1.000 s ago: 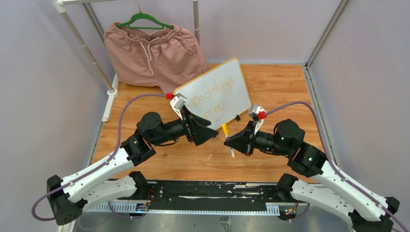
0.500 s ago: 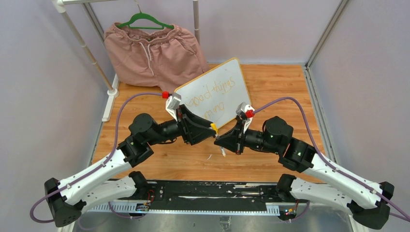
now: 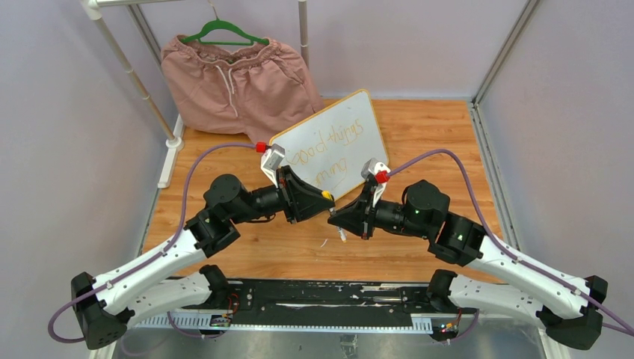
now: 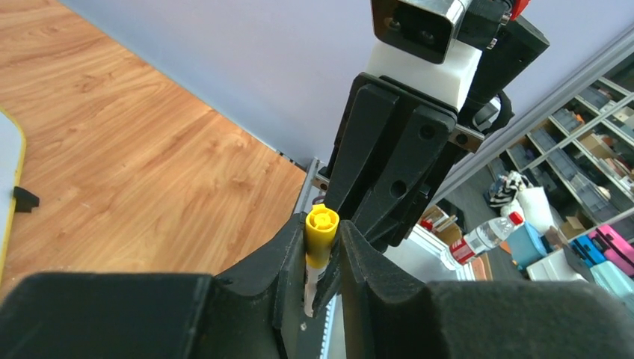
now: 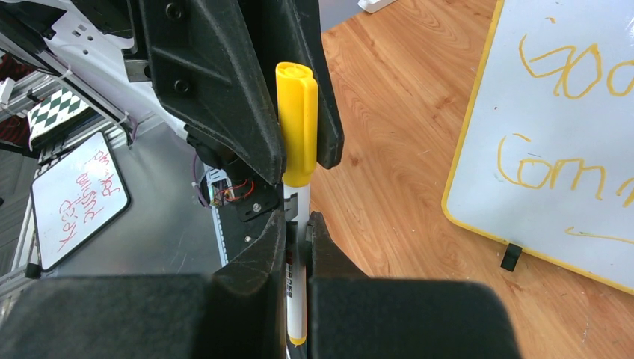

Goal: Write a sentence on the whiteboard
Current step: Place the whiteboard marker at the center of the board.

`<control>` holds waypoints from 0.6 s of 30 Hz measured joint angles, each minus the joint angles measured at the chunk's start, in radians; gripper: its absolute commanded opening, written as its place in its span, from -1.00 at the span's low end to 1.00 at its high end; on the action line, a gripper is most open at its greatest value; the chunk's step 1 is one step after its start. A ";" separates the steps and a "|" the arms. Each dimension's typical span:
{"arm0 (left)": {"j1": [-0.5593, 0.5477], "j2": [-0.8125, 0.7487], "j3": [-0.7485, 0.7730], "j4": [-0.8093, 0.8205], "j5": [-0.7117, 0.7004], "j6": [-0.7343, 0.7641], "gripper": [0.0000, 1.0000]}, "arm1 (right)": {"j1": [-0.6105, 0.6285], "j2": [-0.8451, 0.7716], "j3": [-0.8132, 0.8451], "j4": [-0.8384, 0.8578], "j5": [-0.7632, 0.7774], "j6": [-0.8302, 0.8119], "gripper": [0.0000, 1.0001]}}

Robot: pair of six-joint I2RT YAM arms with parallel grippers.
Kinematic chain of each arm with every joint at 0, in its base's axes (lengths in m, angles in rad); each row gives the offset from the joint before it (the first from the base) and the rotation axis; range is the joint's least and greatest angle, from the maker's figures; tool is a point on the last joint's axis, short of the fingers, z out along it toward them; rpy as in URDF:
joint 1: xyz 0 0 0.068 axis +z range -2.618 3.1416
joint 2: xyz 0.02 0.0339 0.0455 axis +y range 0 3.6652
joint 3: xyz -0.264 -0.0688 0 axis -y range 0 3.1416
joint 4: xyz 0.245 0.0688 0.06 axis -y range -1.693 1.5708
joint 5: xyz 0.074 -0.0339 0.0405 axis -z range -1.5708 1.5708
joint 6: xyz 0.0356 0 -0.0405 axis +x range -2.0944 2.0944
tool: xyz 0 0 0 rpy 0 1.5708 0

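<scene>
The whiteboard [image 3: 336, 142] leans tilted at the back of the wooden table, and the orange sentence [image 3: 329, 153] is written on it in two lines. Both grippers meet in front of it. My right gripper [image 5: 299, 224] is shut on the white body of a marker [image 5: 297, 299]. The marker's yellow cap [image 4: 321, 235] sits between the fingers of my left gripper [image 4: 323, 228], which are still closing on it from both sides. In the top view the cap [image 3: 327, 196] shows at the left gripper's tip [image 3: 323, 199], and the right gripper [image 3: 338, 218] is just to its right. The marker's tip is hidden.
Pink shorts on a green hanger [image 3: 235, 78] hang from a white rack [image 3: 138, 82] at the back left. The rack's base [image 3: 170, 161] lies along the table's left edge. Grey walls close both sides. A small board with red writing [image 5: 75, 198] lies beyond the table.
The right arm carried the marker leftwards to the left gripper. The left gripper, wide open a second ago, is closing onto the yellow cap.
</scene>
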 measured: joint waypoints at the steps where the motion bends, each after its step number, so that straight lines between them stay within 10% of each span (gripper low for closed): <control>1: 0.000 0.000 -0.001 0.000 0.000 0.000 -0.39 | 0.001 0.000 0.000 0.000 0.001 -0.001 -1.00; 5: 0.000 0.000 -0.005 0.000 0.011 -0.002 -0.41 | 0.003 0.000 0.000 0.000 0.010 -0.002 -1.00; 10: 0.000 0.003 -0.006 -0.001 0.015 -0.001 -0.89 | 0.004 -0.001 0.000 -0.001 0.014 -0.001 -1.00; 18: 0.000 -0.001 -0.006 0.000 0.010 0.001 -1.00 | 0.005 -0.009 0.000 -0.004 0.026 0.008 -0.35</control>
